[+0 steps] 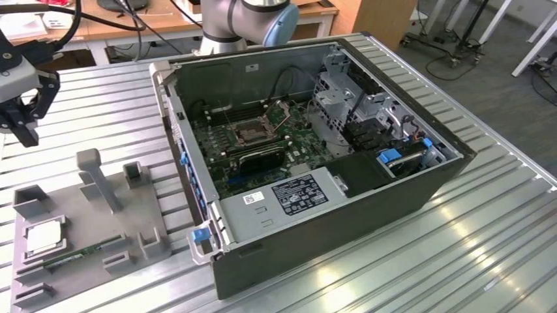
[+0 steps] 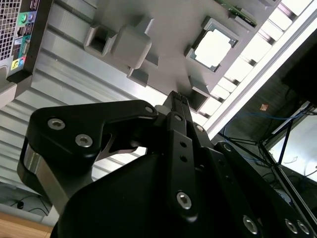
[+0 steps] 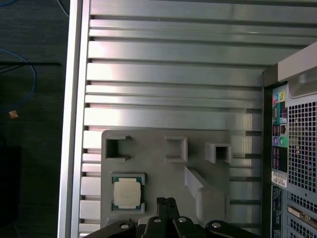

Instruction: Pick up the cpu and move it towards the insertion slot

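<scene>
Arm pose: the single arm [image 1: 239, 19] rises behind the open computer case [image 1: 348, 195]. Its gripper [image 1: 28, 138] hangs at the exterior view's left with its fingers pointing down. It is raised above the slatted table [image 1: 487, 235] and the grey fixture plate [image 1: 87, 218], and is in contact with neither.

Count: one cpu [image 3: 127, 192], one insertion slot [image 1: 252, 132], one memory stick [image 1: 78, 254], one case, one fixture plate.

Pincer: clenched. In both wrist views the fingertips [image 3: 161, 203] press together with no gap and nothing between them.

Location of the cpu: it lies flat, silver top up, in a square pocket near a corner of the fixture plate, just beside the memory stick. It is well apart from the insertion slot, which sits on the motherboard inside the case.
</scene>
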Action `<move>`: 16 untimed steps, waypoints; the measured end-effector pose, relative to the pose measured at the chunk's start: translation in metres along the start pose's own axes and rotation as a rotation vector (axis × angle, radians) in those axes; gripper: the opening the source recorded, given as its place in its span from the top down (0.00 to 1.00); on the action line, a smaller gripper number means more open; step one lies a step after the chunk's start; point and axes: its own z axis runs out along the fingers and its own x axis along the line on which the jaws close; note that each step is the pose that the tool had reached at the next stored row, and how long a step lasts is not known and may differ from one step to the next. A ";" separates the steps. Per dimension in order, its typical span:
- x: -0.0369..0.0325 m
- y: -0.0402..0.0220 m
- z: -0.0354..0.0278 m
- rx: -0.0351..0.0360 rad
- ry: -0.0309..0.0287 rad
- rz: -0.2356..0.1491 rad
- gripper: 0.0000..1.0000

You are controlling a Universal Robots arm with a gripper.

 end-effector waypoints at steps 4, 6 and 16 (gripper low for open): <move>0.0074 0.0001 0.0009 0.0000 0.0000 0.000 0.89; 0.0111 0.0002 0.0014 0.0000 -0.0001 0.000 0.89; 0.0269 0.0004 0.0035 0.0002 -0.0001 0.000 0.89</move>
